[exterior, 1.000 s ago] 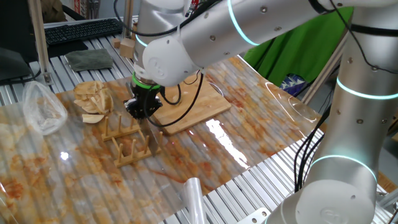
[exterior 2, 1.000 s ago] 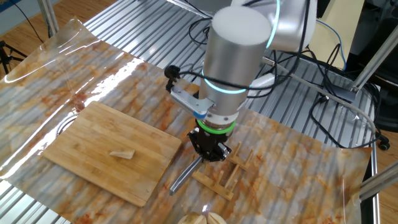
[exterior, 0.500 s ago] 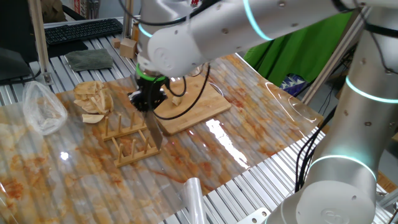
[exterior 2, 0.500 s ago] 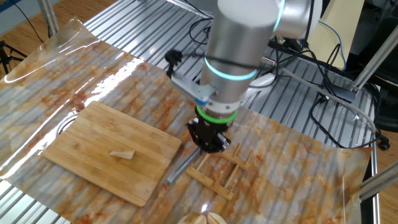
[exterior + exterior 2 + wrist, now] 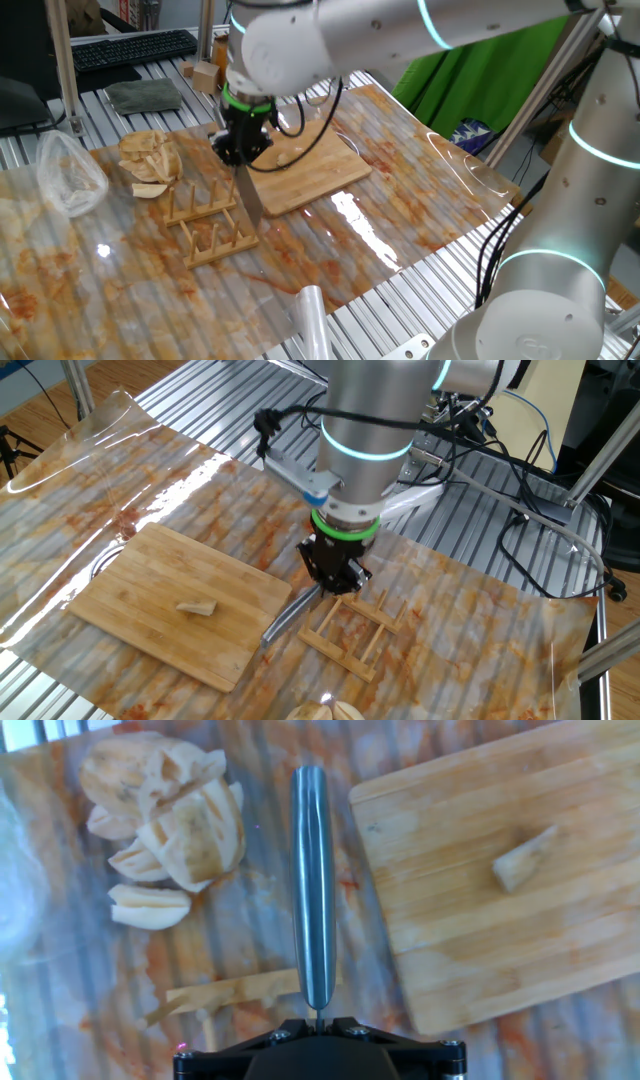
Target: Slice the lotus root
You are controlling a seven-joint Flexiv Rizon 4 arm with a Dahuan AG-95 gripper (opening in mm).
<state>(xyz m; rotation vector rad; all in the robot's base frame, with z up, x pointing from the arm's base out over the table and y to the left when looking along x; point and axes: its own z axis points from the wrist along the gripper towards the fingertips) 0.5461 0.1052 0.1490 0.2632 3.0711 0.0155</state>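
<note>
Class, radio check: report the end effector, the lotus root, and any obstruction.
End effector shut on knife, blade hanging down. Lotus root piece, lying on cutting board. Wooden rack just below the blade; path to board looks open.

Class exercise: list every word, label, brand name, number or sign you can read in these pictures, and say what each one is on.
None can be read.
The keyboard has keys, but their legends are too small to read.
The cutting board and knife carry no markings.

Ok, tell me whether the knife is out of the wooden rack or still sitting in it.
Out. The knife hangs blade-down from the shut gripper, clear above the wooden rack, beside the cutting board.
</note>
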